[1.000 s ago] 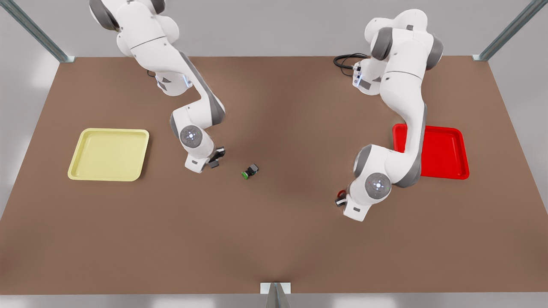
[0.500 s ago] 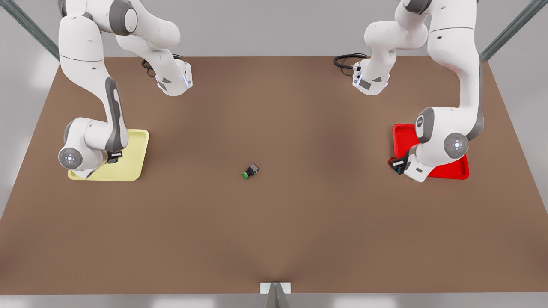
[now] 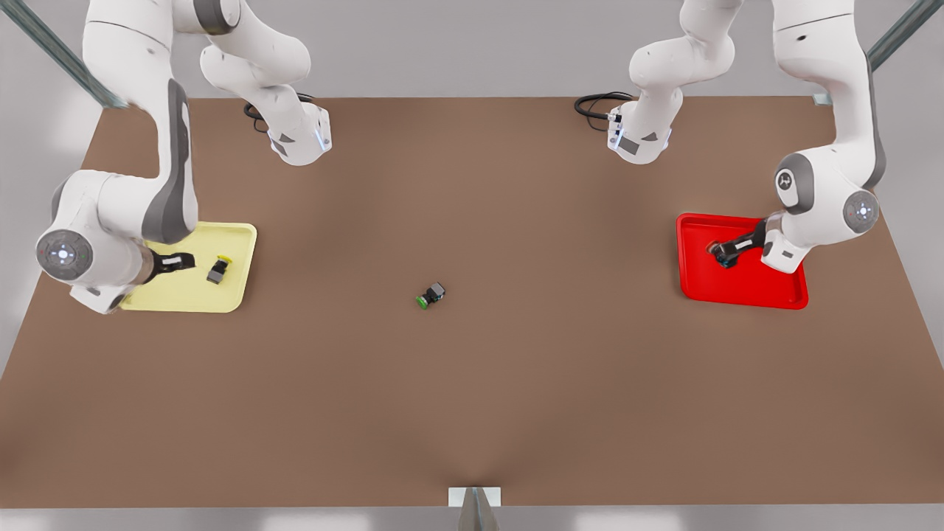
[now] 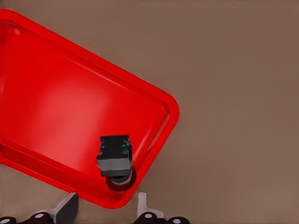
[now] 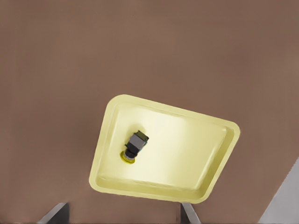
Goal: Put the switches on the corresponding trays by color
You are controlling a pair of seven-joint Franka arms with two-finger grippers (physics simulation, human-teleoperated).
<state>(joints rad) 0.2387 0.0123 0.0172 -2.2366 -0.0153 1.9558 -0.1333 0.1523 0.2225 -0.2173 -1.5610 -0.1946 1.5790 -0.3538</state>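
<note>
Lying flat: yellow-capped switch (image 3: 218, 270) in yellow tray (image 3: 243, 234); red-capped switch (image 4: 115, 157) still above red tray (image 4: 56, 93); right gripper (image 3: 184, 260) and left gripper (image 4: 106, 209) jaws wide, empty.

One switch (image 3: 218, 270) lies in the tray (image 3: 237, 295) at the front view's left, another switch (image 3: 720, 253) is still above the tray (image 3: 737, 299) at the right; a third switch (image 3: 431, 296) sits on the table (image 3: 472, 405) between them.

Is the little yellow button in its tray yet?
Yes: the yellow-capped switch lies inside the pale yellow tray, free of the open right gripper.
</note>
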